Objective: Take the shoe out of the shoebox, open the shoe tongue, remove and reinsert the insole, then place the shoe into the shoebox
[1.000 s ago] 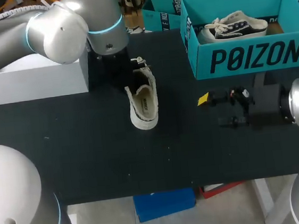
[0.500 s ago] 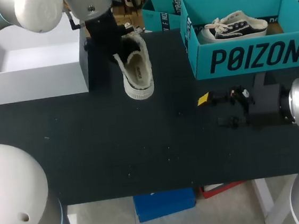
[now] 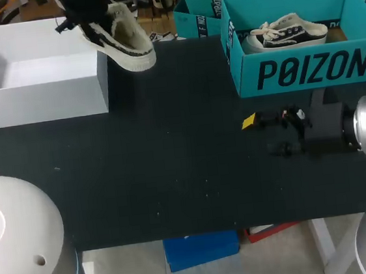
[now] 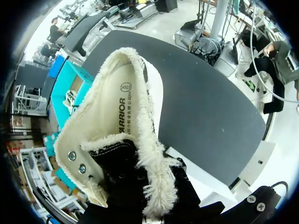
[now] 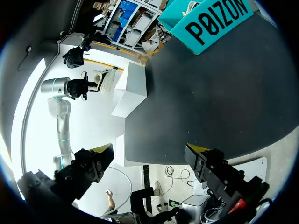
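The left claw [image 3: 94, 19] is clamped on the laced front of the cream shoe [image 3: 126, 43] and holds it clear of the table [image 3: 193, 168], with the heel pointing away from the claw and tipped downward. The claw's yellow tips are buried under the shoe's fleecy lining, and the fingers stand nearly shut. In the left wrist view the shoe's opening fills the space right ahead of the claw, and the printed insole shows inside it. The white shoebox [image 3: 41, 96] sits below and just beside the left claw, with the shoe hanging over the box's near corner. Most of the left arm is cut off at the head view's edge. The right claw [image 3: 263, 135] hovers well above the table with its fingers spread wide and nothing between them. It is well apart from the shoe, and a teal box [image 3: 307, 70] just beyond it holds a black-and-white sneaker [image 3: 290, 32].
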